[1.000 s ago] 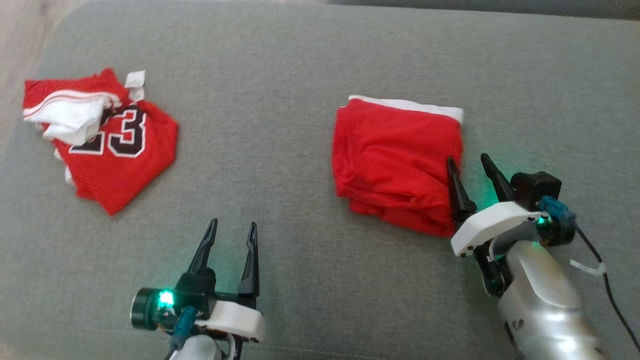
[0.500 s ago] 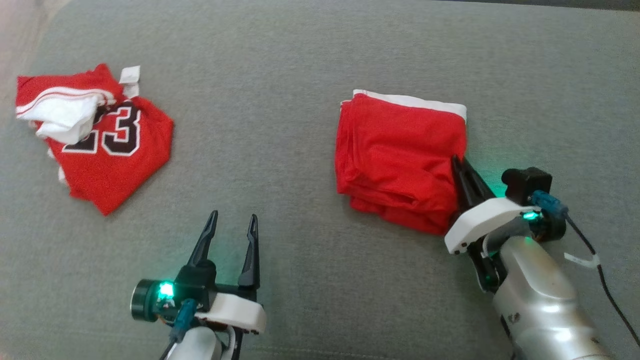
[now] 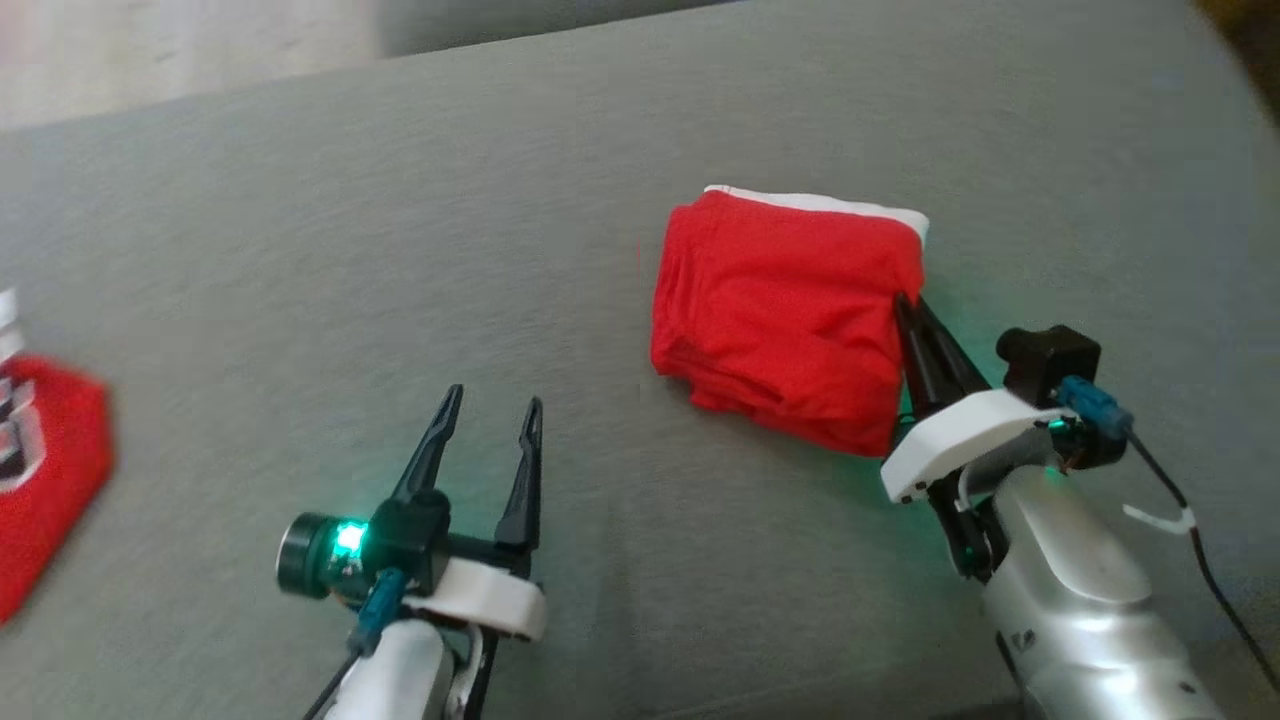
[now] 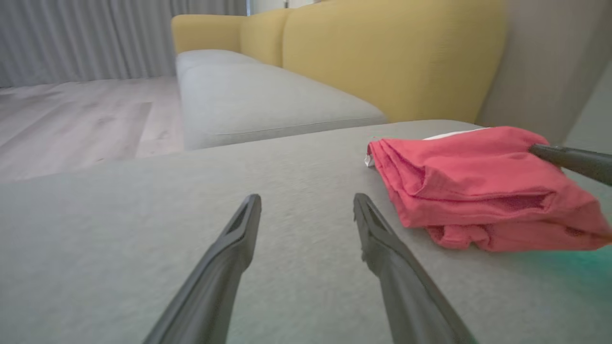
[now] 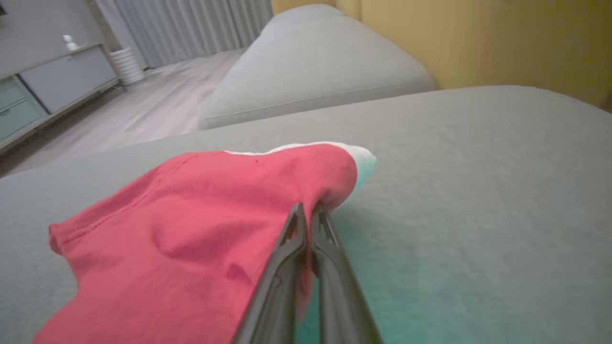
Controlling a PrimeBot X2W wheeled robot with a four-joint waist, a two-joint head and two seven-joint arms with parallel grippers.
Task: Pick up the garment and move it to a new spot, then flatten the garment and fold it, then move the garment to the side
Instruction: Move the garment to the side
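The right gripper (image 3: 905, 308) has its two fingers pressed together on the right edge of the folded red garment (image 3: 780, 310), with a pinch of cloth between them. The garment lies on the grey cushion (image 3: 600, 200), forward and to the left of this claw, as a nearly square bundle, so I judge a drag sideways will start from this edge. The left gripper (image 3: 495, 397) stands wide open and empty, well apart to the left of the garment, so the right arm is the nearer one. The right wrist view makes the pinched fold clear. The left wrist view shows the stacked layers on the garment's near side.
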